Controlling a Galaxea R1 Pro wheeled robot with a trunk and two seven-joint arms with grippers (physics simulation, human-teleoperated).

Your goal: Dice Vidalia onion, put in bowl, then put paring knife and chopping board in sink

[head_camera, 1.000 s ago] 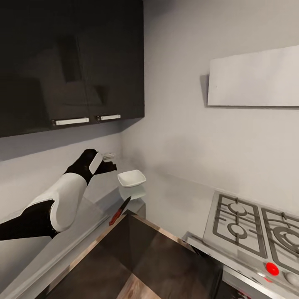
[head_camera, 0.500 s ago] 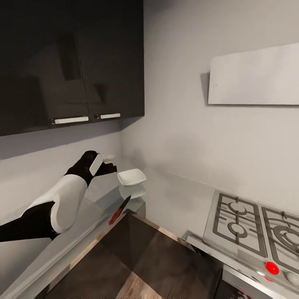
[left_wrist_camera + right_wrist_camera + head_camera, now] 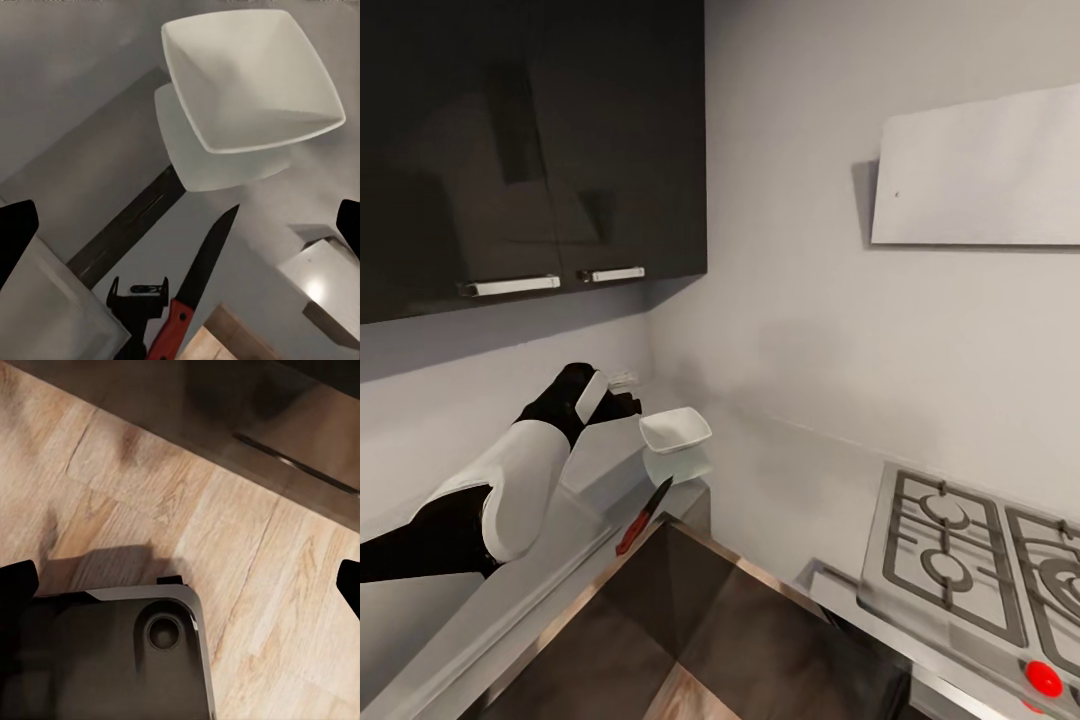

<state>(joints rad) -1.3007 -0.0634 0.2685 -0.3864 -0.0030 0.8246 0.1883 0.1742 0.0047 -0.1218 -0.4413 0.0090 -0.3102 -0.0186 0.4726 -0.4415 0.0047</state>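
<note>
A: How do the jaws stand on the left gripper [image 3: 180,225]?
B: Spread wide. In the left wrist view the two dark fingertips [image 3: 16,236] sit at opposite edges of the picture, with nothing between them but the bench [image 3: 90,82] below.

A: And the right gripper [image 3: 180,592]?
B: The same, tips far apart at the picture's edges and holding nothing. Beneath them lies the pale wood floor [image 3: 262,577], with a dark part of the robot's base [image 3: 112,660] showing.

A: Where is the bowl?
B: The bowl [image 3: 251,71] lies ahead of the left jaws, a white squarish dish on the grey bench with its reflection just under it. In the head view the bowl [image 3: 675,430] sits just beyond the tip of the left arm [image 3: 510,480], near the corner of the walls.

A: And the paring knife?
B: The paring knife [image 3: 196,281] lies flat on the bench under the left jaws, dark blade pointing toward the bowl, red handle away from it. It is near the bowl but not touching. From the head camera the knife [image 3: 644,516] rests close to the bench's edge.

A: Anything else nearby?
B: Dark wall cupboards [image 3: 530,150] above the left arm, and a hob [image 3: 980,560] well off to the right.
</note>
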